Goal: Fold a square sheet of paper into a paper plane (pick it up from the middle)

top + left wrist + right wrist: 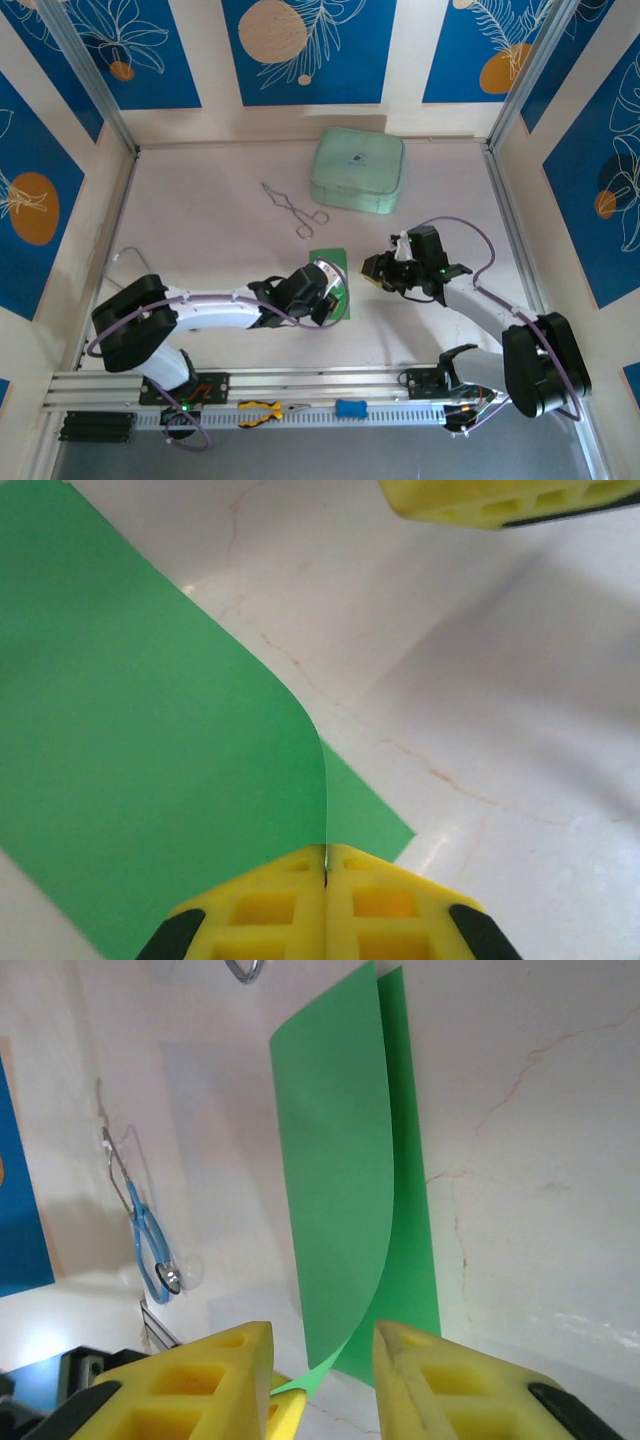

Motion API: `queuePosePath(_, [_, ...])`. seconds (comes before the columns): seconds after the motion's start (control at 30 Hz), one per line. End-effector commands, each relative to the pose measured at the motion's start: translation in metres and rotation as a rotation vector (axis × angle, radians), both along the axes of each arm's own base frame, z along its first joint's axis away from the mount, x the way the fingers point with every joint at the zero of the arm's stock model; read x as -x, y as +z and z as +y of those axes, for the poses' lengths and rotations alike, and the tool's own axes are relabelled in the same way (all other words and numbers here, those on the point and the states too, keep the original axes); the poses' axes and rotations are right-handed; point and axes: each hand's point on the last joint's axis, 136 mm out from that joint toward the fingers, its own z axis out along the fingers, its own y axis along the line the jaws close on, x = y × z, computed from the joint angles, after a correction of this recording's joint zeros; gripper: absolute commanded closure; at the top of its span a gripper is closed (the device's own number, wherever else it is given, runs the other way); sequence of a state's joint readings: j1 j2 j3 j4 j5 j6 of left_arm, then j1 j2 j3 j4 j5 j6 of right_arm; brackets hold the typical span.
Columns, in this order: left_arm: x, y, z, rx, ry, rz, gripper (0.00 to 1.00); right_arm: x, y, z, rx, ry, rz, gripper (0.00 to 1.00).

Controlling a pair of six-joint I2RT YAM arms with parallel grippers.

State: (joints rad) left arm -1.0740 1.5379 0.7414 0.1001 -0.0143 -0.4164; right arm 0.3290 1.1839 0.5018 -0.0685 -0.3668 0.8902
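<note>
- yellow-handled pliers point(262, 412): lower centre-left of the top view, lying on the rail at the near edge.
- metal tongs point(293, 208): upper centre-left, flat on the table point(200, 230), apart from the paper and the case.
- left gripper point(326, 292): middle of the top view, over the near part of the paper. At the bottom of its wrist view point(326, 865) the yellow fingers point(270, 910) are pressed together, clamped on a lifted, curling edge of the paper.
- square sheet of paper point(328, 256): bright green, centre of the table. One side lies flat while the other rises and curls over it point(150, 760) point(340, 1160).
- mint-green case point(358, 170): upper centre, near the back wall, well apart from the paper.
- right gripper point(380, 270): just right of the paper. At the bottom of its wrist view point(320, 1360) the fingers point(440, 1380) stand apart, with the paper's curled low corner in the gap.
</note>
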Motion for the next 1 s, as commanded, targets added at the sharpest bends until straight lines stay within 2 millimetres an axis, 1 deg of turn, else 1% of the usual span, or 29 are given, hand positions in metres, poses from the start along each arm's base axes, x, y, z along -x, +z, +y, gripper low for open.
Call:
queuePosePath(0.0, [0.012, 0.018, -0.015, 0.159, -0.034, 0.113, 1.0, 0.025, -0.015, 0.007, -0.006, 0.034, 0.101, 0.71])
queuePosePath(0.1, [0.007, 0.016, -0.012, 0.185, -0.005, 0.139, 1.0, 0.038, -0.021, 0.021, 0.013, 0.091, 0.12, 0.76])
queuePosePath(0.17, [0.003, 0.014, -0.009, 0.199, 0.019, 0.154, 1.0, 0.045, -0.026, 0.029, 0.029, 0.123, 0.14, 0.82])
queuePosePath(0.23, [0.001, 0.013, -0.005, 0.198, 0.038, 0.157, 1.0, 0.049, -0.032, 0.033, 0.045, 0.134, 0.156, 0.87])
queuePosePath(0.3, [-0.001, 0.01, -0.002, 0.186, 0.049, 0.153, 1.0, 0.053, -0.036, 0.038, 0.043, 0.142, 0.167, 0.89])
queuePosePath(0.37, [-0.001, 0.008, 0.0, 0.175, 0.05, 0.152, 1.0, 0.054, -0.039, 0.042, 0.04, 0.153, 0.176, 0.91])
queuePosePath(0.6, [-0.001, 0.005, 0.001, 0.153, 0.044, 0.155, 0.94, 0.052, -0.04, 0.046, 0.036, 0.16, 0.175, 0.91])
queuePosePath(0.8, [0.001, 0.003, -0.002, 0.142, 0.019, 0.166, 0.88, 0.051, -0.031, 0.051, -0.015, 0.19, 0.152, 0.91])
queuePosePath(0.97, [0.001, 0.001, -0.003, 0.137, 0.012, 0.175, 0.88, 0.05, -0.032, 0.05, -0.019, 0.193, 0.153, 0.91])
